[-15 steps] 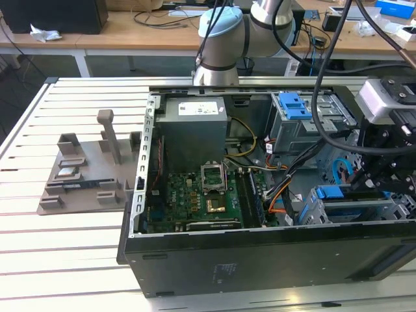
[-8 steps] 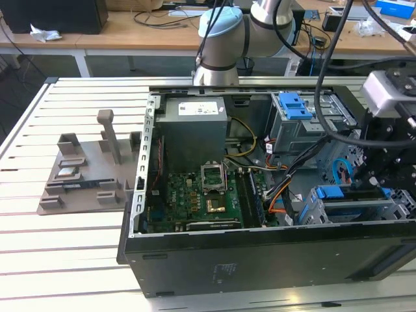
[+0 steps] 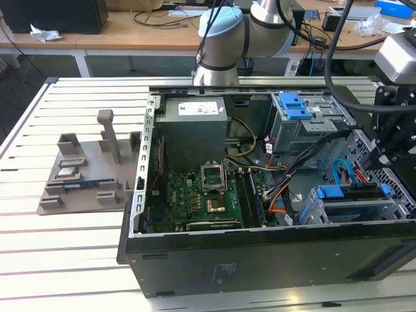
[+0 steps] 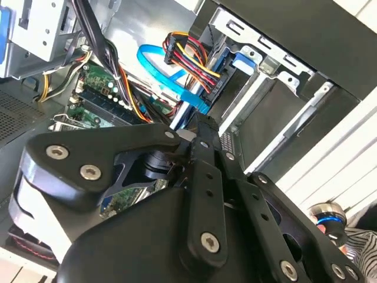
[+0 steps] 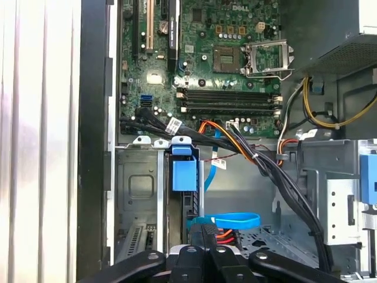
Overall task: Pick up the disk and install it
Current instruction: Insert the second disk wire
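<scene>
We locate the black two-finger gripper (image 5: 205, 229) above the grey sheet-metal drive cage (image 5: 138, 194) at the corner of the open black desktop computer case (image 3: 260, 260), at the exterior view's right. The case lies on its side on the white slatted table (image 3: 65, 260), so the cage slots open upward and the arm can approach them from above.

The flat silver hard disk with bright blue plastic rails (image 5: 184, 174) stands edge-on in one slot of this cage. In the first wrist view it presents as a blue strip and tab over a dark narrow edge, held between the cage walls. In the exterior view (image 3: 354, 194) its blue rail runs along the top of the cage, roughly level with the rim. We judge it to be seated, or very nearly so.

The gripper fingers (image 5: 197, 239) lie side by side with no visible gap, so the jaws are clenched. We see nothing gripped between them. The fingertips sit just beside the rear end of the disk, close to the light blue flat data cable (image 5: 235, 220) and the bundle of coloured power wires (image 4: 188, 56). We judge that this position suits pressing on the disk, not carrying it.
</scene>
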